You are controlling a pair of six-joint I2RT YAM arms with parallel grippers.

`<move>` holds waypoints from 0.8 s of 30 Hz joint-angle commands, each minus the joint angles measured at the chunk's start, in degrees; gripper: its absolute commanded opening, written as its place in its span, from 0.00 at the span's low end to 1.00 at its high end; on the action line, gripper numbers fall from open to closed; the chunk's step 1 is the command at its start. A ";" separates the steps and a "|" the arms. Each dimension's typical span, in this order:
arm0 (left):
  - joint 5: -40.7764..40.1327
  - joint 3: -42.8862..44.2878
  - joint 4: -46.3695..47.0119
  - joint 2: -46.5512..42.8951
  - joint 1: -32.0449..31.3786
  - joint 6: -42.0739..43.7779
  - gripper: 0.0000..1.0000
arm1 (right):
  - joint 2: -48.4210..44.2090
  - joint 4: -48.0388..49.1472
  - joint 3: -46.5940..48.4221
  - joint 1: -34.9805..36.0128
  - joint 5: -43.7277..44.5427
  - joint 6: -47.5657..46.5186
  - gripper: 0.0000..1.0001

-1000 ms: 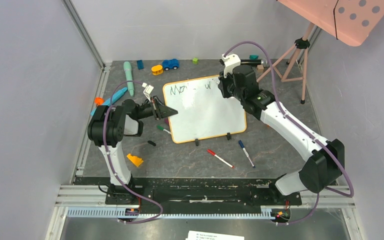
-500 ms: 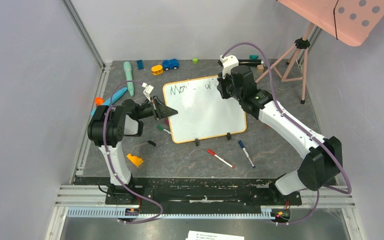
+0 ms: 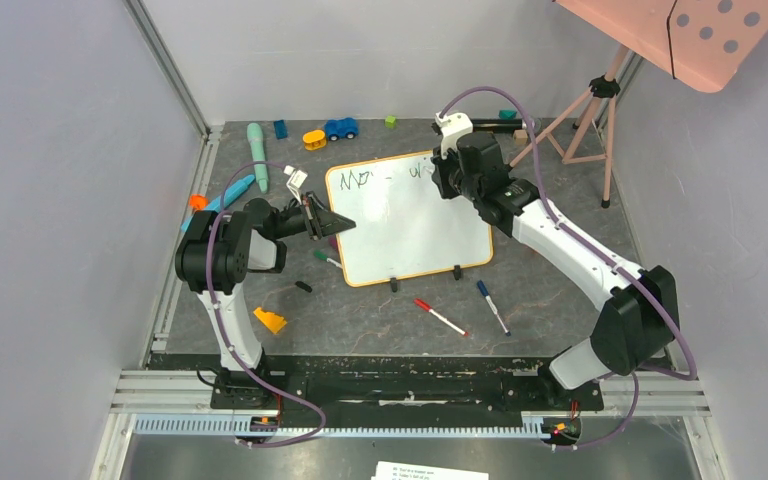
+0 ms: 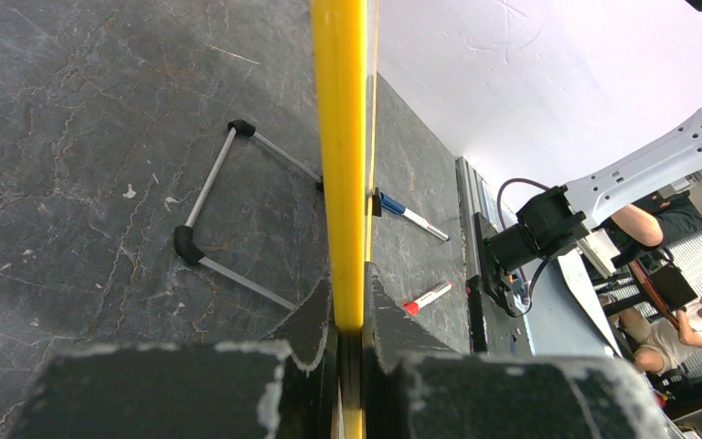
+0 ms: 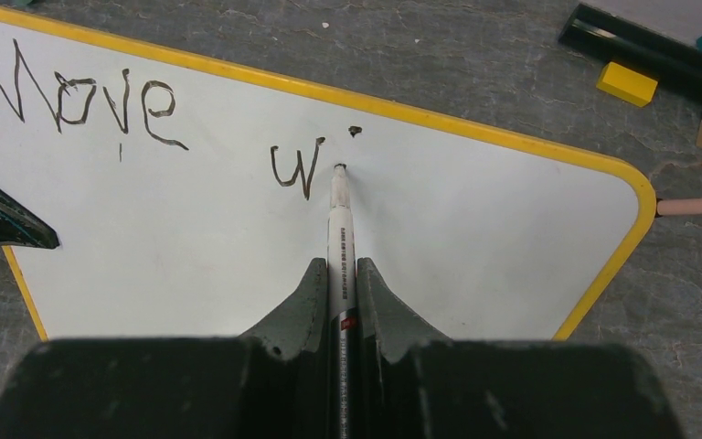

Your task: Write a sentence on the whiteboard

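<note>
The whiteboard (image 3: 410, 225) lies slightly raised on the dark floor, white with an orange-yellow frame. My left gripper (image 3: 345, 224) is shut on its left frame edge (image 4: 338, 137), the frame pinched between the fingers of that gripper (image 4: 349, 279). My right gripper (image 5: 340, 265) is shut on a white marker (image 5: 339, 229). The marker's tip touches the board just right of a "w" (image 5: 294, 166). The sentence (image 5: 78, 96) reads "Move", then "w" and a small dot. In the top view the right gripper (image 3: 440, 178) sits over the board's far right part.
A red marker (image 3: 440, 317) and a blue marker (image 3: 492, 306) lie in front of the board, a green one (image 3: 326, 258) by its left edge. Toys line the back: blue car (image 3: 340, 128), yellow piece (image 3: 314, 139). A pink tripod (image 3: 590, 120) stands at the right.
My right arm has crept a little lower with the marker. The left gripper has stayed clamped on the frame.
</note>
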 commanded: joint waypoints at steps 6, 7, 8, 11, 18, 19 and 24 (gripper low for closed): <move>-0.51 0.27 3.82 0.07 0.09 6.97 0.02 | -3.10 1.46 -4.84 -0.40 0.40 -0.03 0.00; -0.51 0.23 3.82 0.11 0.03 6.97 0.02 | -3.44 1.43 -5.40 -0.35 0.31 0.21 0.00; -0.48 0.32 3.82 0.12 0.14 6.89 0.02 | -3.70 1.46 -5.98 -0.40 0.17 0.34 0.00; -0.51 0.40 3.83 0.28 0.10 6.79 0.02 | -4.03 1.53 -6.56 -0.37 0.14 0.91 0.00; -0.47 0.32 3.82 0.09 0.06 6.80 0.02 | -4.45 1.17 -3.24 -0.35 -0.50 1.23 0.00; -0.51 0.32 3.82 0.08 0.08 6.79 0.02 | -4.82 1.03 -2.76 -0.37 -0.50 1.30 0.00; -0.51 0.27 3.83 0.18 0.13 6.78 0.02 | -5.70 1.06 -0.34 -0.94 -0.78 0.99 0.00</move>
